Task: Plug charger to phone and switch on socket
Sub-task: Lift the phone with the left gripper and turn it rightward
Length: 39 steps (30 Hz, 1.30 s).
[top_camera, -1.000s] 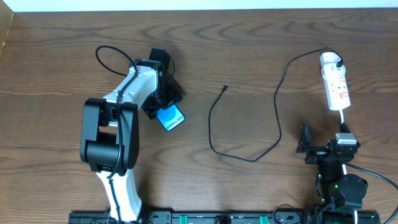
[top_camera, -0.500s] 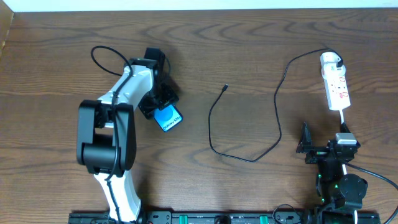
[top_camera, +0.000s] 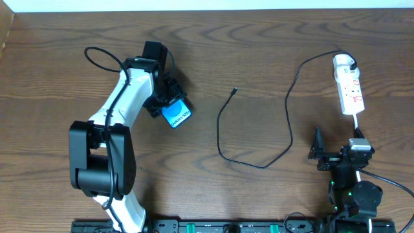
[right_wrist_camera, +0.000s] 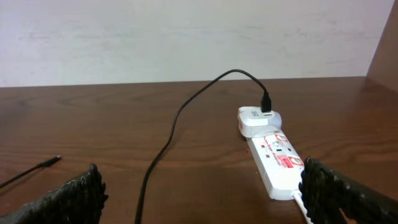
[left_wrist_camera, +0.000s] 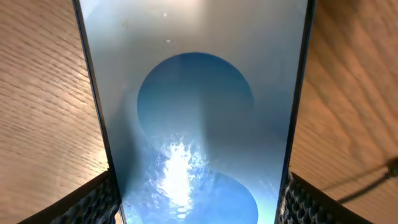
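Left gripper (top_camera: 167, 103): clenched on the small rectangular smartphone with a bright blue-cyan screen and dark rim (top_camera: 176, 114); in the left wrist view the textured black fingertips (left_wrist_camera: 93, 202) press against both long edges of the phone. From overhead the phone lies diagonally, left of the table's centre, screen up, with white text at its outer end. Whether it rests on the wood or is lifted cannot be told. Long thin black charger cable (top_camera: 288, 116): its small black connector tip (top_camera: 234, 90) lies free on the table, well apart from the phone, to the right. The cable loops toward the near edge, then runs back up to a white plug (right_wrist_camera: 258, 118) seated at the far end of the narrow white power strip with red marks (right_wrist_camera: 277, 163). Right gripper (right_wrist_camera: 202, 196): released, fingers spread wide, grasping nothing, near the strip's closer end. All on a dark brown wooden table (top_camera: 259, 39).
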Tool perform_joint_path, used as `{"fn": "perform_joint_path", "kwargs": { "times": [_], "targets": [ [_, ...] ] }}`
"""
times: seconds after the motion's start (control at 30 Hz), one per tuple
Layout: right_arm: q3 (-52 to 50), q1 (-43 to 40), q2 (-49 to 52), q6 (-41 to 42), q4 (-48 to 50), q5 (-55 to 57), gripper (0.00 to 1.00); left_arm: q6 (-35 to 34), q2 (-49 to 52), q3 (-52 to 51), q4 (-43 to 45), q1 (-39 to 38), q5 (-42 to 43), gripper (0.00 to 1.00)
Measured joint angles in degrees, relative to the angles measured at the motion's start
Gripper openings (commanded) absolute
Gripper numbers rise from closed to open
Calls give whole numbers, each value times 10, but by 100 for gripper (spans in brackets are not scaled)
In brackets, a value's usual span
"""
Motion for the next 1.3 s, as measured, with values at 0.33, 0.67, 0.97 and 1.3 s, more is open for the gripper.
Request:
{"fn": "perform_joint_path", "kwargs": {
  "times": [0.33, 0.67, 0.97, 1.3],
  "targets": [
    [0, 0, 0, 0, 0, 0, 99, -46, 0, 0, 19, 43, 80, 74],
    [0, 0, 0, 0, 0, 0, 99, -99, 0, 0, 77, 46, 96, 74],
    [0, 0, 0, 0, 0, 0, 99, -141, 0, 0, 86, 46, 92, 74],
    [0, 0, 0, 0, 2, -2, 99, -175, 0, 0, 87, 46, 92, 74]
  ]
}}
